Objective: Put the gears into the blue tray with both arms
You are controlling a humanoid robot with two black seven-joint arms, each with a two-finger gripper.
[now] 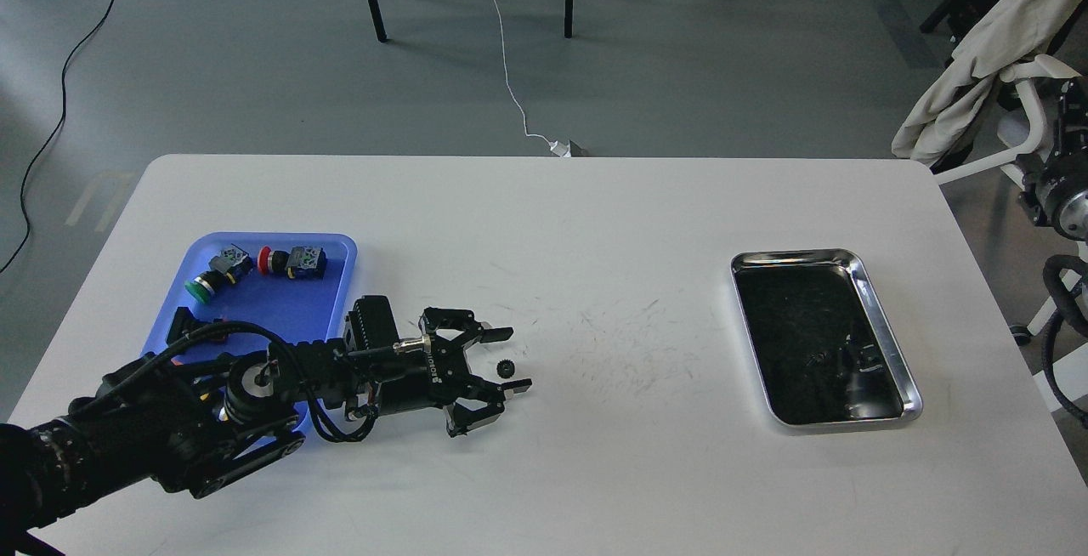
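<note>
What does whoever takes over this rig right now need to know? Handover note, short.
Left gripper: open, low over the table, fingers on either side of a gear; not closed on it.
Right gripper: partly in view at the right edge, off the table.
Blue tray: at the table's left, holds push-button switches; no gear can be seen in it, though the left arm hides its near part.
Steel tray: at the right; its dark inside is empty, with only reflections and marks.
Done: no gear seen placed.
Left: close on this gear, carry it left to the blue tray, then find the second gear.
</note>
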